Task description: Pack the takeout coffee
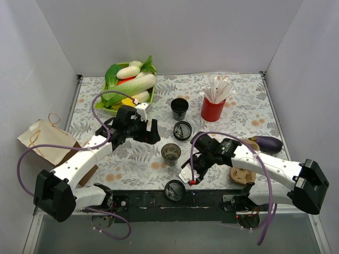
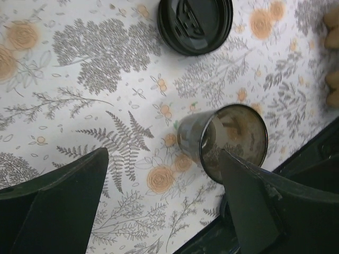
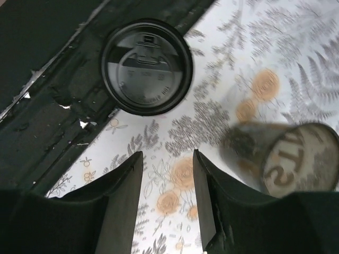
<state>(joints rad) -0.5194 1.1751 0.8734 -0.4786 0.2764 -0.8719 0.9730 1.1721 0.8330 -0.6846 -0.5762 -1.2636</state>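
Standing upright toward the far middle of the table (image 1: pixel 243 100), the takeout coffee (image 1: pixel 179 108) is a small black cup just beside the red cup (image 1: pixel 213 111) of white sticks, on that cup's left, and apart from both arms. From above its top shows only dark, so whether a lid is seated on it cannot be told. One black sip lid (image 1: pixel 183 129) lies flat on the cloth just on the near side of it. A second black lid (image 1: pixel 174 189) lies at the near edge between the two arm bases. A greyish printed cup (image 1: pixel 170 153) stands at the table's centre. The left gripper (image 2: pixel 164 153) hangs over the cloth beside the greyish cup with its jaws wide and nothing between them; in the left wrist view that cup shows partly behind one finger. The right gripper (image 3: pixel 167 153) is low over the near part of the table, jaws set to a narrow gap and empty, with the second lid ahead of them. The tan pulp carrier (image 1: pixel 241 174) lies partly under the right arm, an eggplant (image 1: pixel 267 143) beyond it. A green tray (image 1: pixel 109 109) of vegetables sits far left, and a paper bag (image 1: pixel 42 140) lies at the left edge
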